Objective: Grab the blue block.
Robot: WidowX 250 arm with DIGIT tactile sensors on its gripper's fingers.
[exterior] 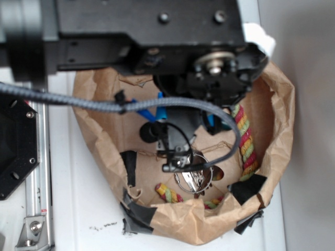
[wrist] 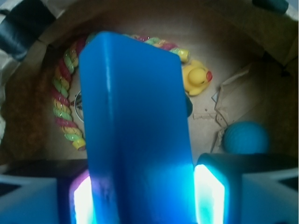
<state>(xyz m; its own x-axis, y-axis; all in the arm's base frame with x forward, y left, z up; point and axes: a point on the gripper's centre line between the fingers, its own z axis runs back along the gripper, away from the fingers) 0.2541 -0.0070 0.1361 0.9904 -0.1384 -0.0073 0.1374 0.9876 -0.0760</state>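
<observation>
The end effector (wrist: 140,196) clamped the blue block (wrist: 135,130) upright, the arm reaching down over the paper bag (exterior: 99,130).

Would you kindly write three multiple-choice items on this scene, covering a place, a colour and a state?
1. Where is the blue block?
A. between the pincer fingers
B. on the bag floor
C. outside the bag

2. What colour is the toy duck?
A. red
B. yellow
C. green

3. What state is the pincer in?
A. open and empty
B. shut on the blue block
C. shut on the blue ball

Answers: 1 A, the wrist view shows the block rising between both fingers. 2 B, its body is yellow. 3 B, the fingers flank and press the block.
</observation>
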